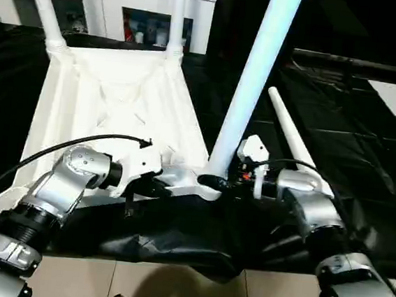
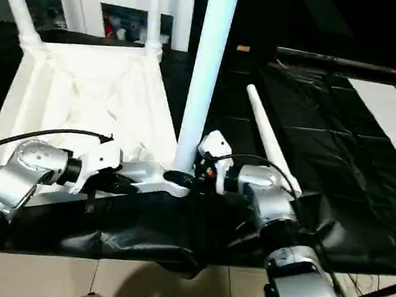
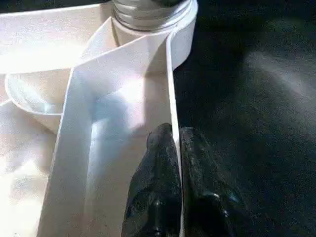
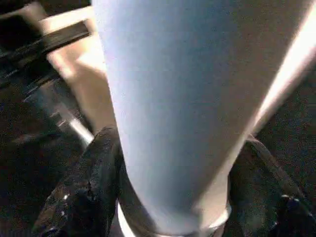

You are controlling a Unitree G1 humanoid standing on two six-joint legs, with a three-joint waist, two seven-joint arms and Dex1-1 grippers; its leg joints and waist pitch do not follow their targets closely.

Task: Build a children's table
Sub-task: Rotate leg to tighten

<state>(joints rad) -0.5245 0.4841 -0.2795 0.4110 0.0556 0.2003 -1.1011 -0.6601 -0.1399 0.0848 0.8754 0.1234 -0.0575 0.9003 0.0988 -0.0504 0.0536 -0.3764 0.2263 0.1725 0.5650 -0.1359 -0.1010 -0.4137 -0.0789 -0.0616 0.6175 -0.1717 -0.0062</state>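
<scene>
Upright leg by right gripper: top cut off by frame edge; base blurred at close range, so seating in the corner socket can't be judged. Two far legs, well beyond left gripper: tops cropped too. Tabletop near edge hidden behind left forearm.
</scene>
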